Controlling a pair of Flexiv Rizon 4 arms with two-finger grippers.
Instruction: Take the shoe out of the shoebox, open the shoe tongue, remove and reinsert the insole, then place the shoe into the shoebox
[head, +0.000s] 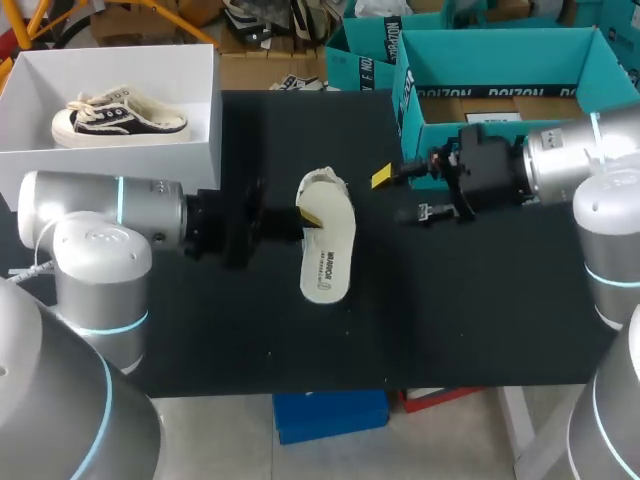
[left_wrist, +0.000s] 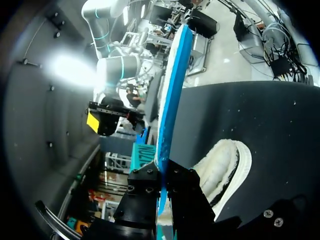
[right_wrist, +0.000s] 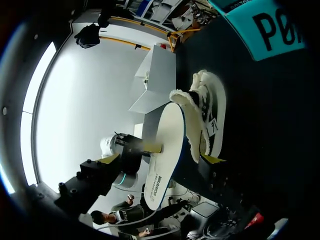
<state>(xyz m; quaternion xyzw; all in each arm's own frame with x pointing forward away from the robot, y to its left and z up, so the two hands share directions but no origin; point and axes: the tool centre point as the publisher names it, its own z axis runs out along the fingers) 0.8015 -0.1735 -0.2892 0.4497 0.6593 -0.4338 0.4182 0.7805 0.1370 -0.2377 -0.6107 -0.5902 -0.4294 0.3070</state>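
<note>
Right now the left gripper (head: 303, 220) is closed on the white insole (head: 328, 250). It pinches the insole across its left edge, roughly mid-length, near the middle of the black table (head: 200, 330). In the left wrist view the insole stands on edge between the two fingers, and its blue side shows. The insole runs from far to near. The shoe (head: 322, 183) is partly hidden by it, and only its fleecy far end pokes out from above. From the right wrist view the shoe is a black-and-white sneaker with a fluffy lining, lying on the table close against the insole's right side.

The right gripper (head: 402, 196) hangs just right of the shoe without touching it. Its yellow-tipped fingers are spread wide with nothing between them.

At the far left corner sits a white shoebox (head: 205, 110) with a second sneaker (head: 120, 118) inside it. A teal box (head: 500, 60) stands open at the far right, behind the right gripper.
</note>
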